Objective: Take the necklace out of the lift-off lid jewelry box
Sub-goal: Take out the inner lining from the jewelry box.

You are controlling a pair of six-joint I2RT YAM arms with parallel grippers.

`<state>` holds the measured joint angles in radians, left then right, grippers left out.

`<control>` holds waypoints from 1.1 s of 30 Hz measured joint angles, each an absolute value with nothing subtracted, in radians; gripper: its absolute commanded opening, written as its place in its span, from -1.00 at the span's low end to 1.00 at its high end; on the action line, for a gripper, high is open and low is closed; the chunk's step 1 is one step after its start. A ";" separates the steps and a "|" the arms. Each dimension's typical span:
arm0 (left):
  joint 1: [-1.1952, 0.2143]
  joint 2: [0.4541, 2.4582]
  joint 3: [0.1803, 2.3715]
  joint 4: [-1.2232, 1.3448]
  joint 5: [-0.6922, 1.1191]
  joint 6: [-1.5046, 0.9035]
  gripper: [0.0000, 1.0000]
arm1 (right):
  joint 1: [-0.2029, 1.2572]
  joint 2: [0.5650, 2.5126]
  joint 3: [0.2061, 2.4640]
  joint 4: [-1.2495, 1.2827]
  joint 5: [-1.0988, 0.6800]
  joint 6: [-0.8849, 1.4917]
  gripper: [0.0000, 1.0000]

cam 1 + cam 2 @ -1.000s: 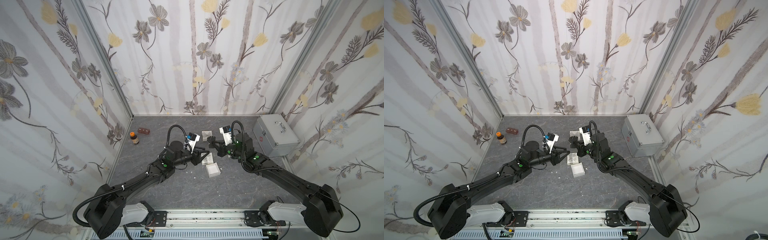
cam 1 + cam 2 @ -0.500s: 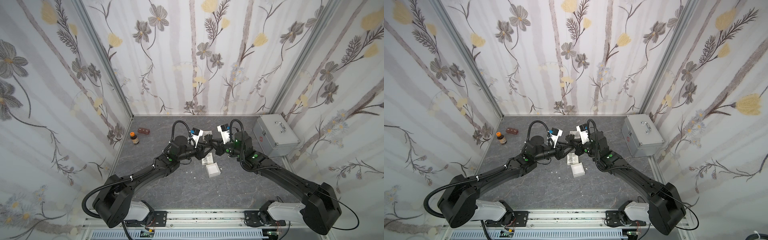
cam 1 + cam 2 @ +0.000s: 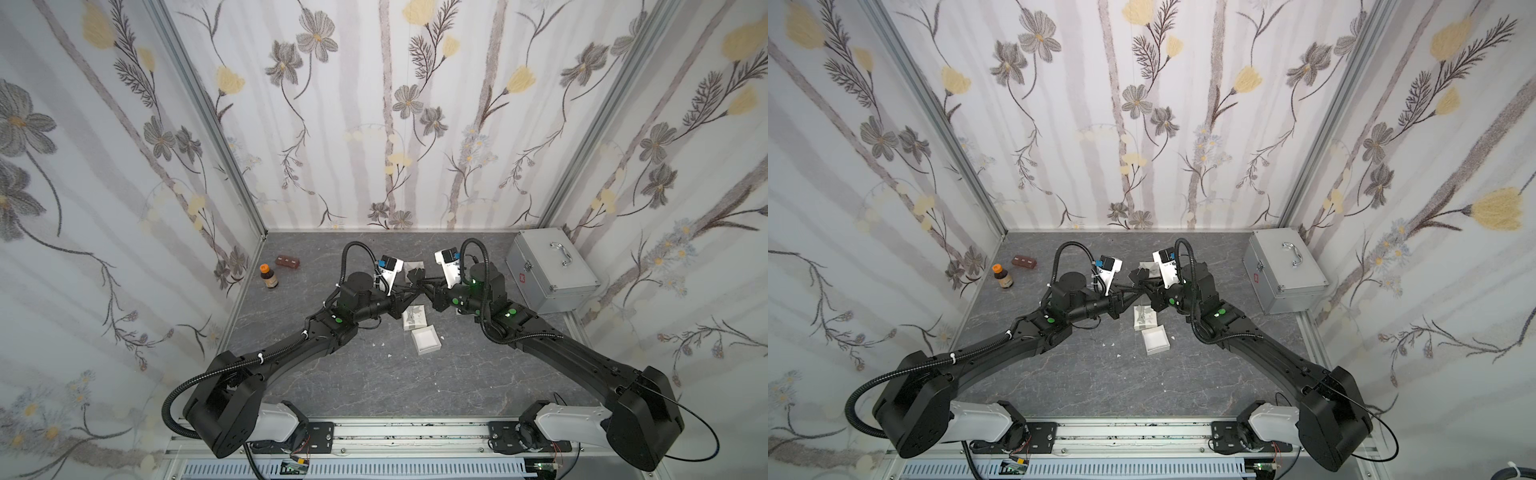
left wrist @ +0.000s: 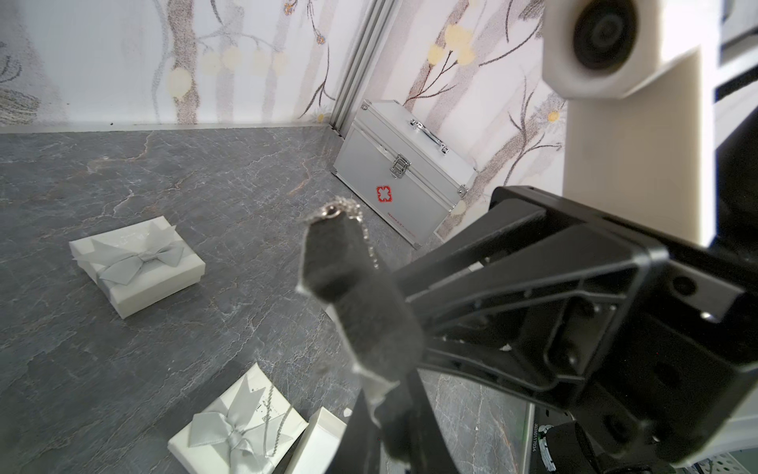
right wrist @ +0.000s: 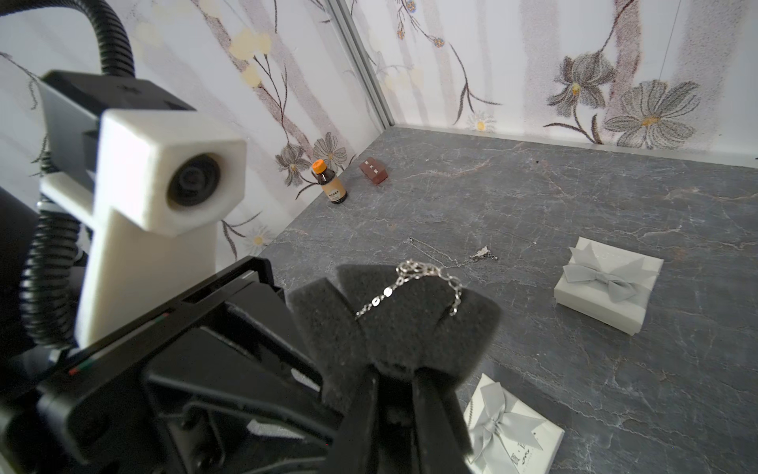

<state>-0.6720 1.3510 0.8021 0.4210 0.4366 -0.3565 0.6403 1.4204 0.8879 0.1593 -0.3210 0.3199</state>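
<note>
Claws: left claw (image 4: 385, 414) and right claw (image 5: 391, 383), tips meeting in mid-air, each clamped on one dark foam insert (image 5: 393, 328).
Chain: necklace (image 5: 410, 271) looped over the insert's far end, just past the claw tips.
Below: open jewelry box (image 3: 426, 338) and a bowed lid (image 3: 414, 316) on the table (image 3: 353, 374), lower than the claws.

Black arms (image 3: 291, 349), white bases (image 3: 274, 424), ribbed black cables (image 3: 178, 399), white wrist cameras (image 3: 390, 266), green lights (image 3: 338, 320).

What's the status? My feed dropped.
Left end effector shut on dark grey foam insert; right end effector at it, grip unclear. Silver chain necklace draped over it, out of open white jewelry box. Nothing obstructing.
</note>
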 measured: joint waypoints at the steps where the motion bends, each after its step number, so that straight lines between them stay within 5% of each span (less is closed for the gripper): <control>1: -0.670 1.345 0.801 0.415 0.432 -0.343 -0.89 | 0.639 1.416 0.886 0.159 -0.327 0.319 -0.52; 10: -0.650 1.281 0.851 0.221 0.439 -0.179 -0.95 | 0.582 1.330 0.856 0.153 -0.453 0.284 -0.05; 20: -0.643 1.234 1.038 -0.196 0.457 0.116 -1.00 | 0.454 1.260 0.809 0.144 -0.561 0.235 -0.04; 33: -0.758 1.436 1.316 -0.705 0.070 0.339 -1.00 | 0.446 1.337 0.822 0.121 -0.604 0.166 -0.05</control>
<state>-0.7578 1.4364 1.3163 -0.7052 0.0704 0.3386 0.4461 1.3373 0.8219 0.1215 -0.6044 0.1658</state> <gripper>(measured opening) 0.051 0.477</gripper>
